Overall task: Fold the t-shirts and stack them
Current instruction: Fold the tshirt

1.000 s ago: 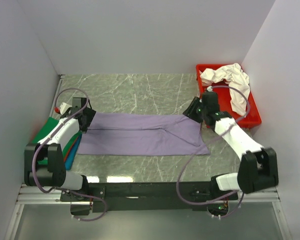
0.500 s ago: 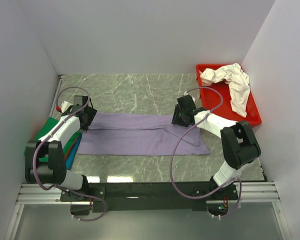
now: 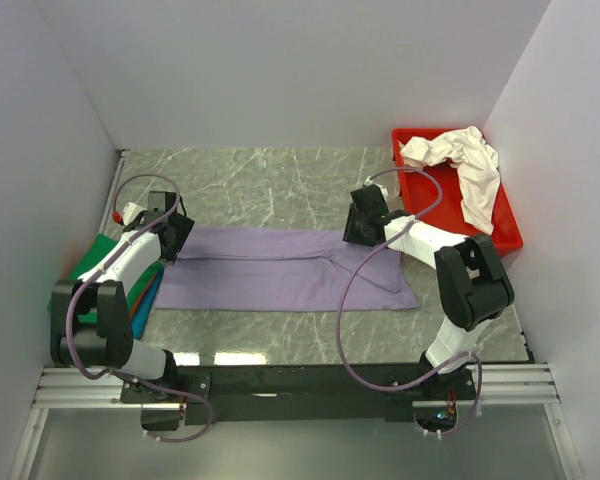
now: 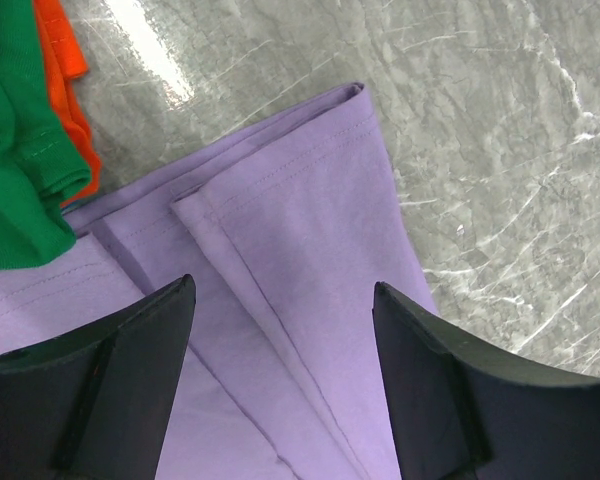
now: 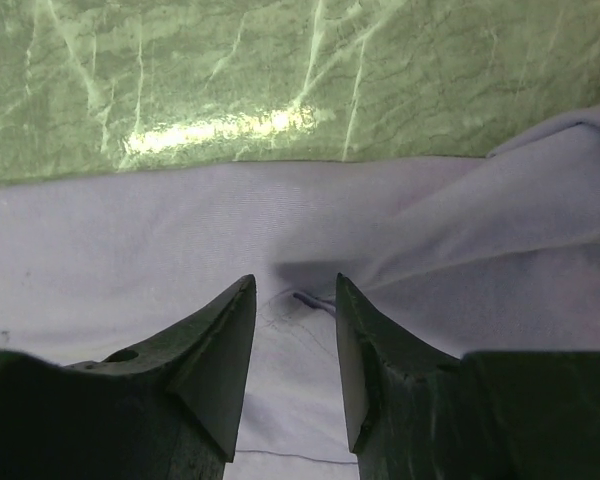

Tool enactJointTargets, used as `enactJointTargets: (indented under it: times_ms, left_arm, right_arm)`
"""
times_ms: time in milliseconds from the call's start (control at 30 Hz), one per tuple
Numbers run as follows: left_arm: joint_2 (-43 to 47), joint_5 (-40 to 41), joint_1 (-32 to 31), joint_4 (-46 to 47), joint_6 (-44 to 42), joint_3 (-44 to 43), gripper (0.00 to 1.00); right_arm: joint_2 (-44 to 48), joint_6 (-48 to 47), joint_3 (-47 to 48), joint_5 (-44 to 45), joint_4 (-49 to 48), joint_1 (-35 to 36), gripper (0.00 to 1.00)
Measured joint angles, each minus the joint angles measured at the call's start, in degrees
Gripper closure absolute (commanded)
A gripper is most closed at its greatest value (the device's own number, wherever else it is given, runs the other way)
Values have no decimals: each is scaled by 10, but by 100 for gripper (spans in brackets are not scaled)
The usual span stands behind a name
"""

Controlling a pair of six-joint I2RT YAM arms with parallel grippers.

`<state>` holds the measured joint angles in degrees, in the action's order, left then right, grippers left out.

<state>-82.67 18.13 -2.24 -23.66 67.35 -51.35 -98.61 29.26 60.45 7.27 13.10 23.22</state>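
A lavender-purple t-shirt point(image 3: 280, 270) lies flat on the marble table, folded into a long band. My left gripper point(image 3: 173, 240) is open over its left end; in the left wrist view its jaws point(image 4: 280, 290) straddle the folded layers of the shirt point(image 4: 300, 230). My right gripper point(image 3: 358, 228) sits on the shirt's back edge, right of middle. In the right wrist view it point(image 5: 295, 285) is narrowly open, tips low over the lavender cloth point(image 5: 130, 240), with a small pucker between them. A creamy white shirt point(image 3: 460, 155) lies crumpled in the tray.
A red plastic tray point(image 3: 508, 238) stands at the back right. A pile with a green shirt point(image 3: 92, 258) and a blue edge point(image 3: 150, 292) lies at the left under my left arm. Green point(image 4: 10, 120) and red-orange point(image 4: 60, 50) cloth show in the left wrist view.
My right arm has swung left from the shirt's right end to its back edge, and the elbow has folded in. The left arm has barely moved.
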Motion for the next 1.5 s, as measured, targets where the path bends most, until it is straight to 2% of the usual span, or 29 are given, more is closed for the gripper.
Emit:
enactJointTargets:
  times_ms: [300,400,533,633,967,1333,1367,1400,1500]
  left_arm:
    - [0,0,0,1,0,0,23]
    - [0,0,0,2,0,0,23]
    - [0,0,0,2,0,0,23]
    - [0,0,0,2,0,0,23]
    - [0,0,0,3,0,0,23]
    - [-4,0,0,5,0,0,23]
    - [-5,1,0,5,0,0,23]
    - [-7,2,0,5,0,0,23]
    - [-10,12,0,1,9,0,24]
  right_arm:
    - [-6,-3,0,0,0,10,68]
    - [-15,-4,0,0,0,13,75]
    - [-18,-5,0,0,0,13,92]
    - [-17,-5,0,0,3,13,100]
    - [64,2,-43,-24,2,29,100]
    - [139,42,-112,-34,-3,109,100]
    - [141,43,-119,-34,-2,116,97]
    - [145,47,-127,-35,-1,122,86]
    - [162,55,-141,-36,2,137,68]
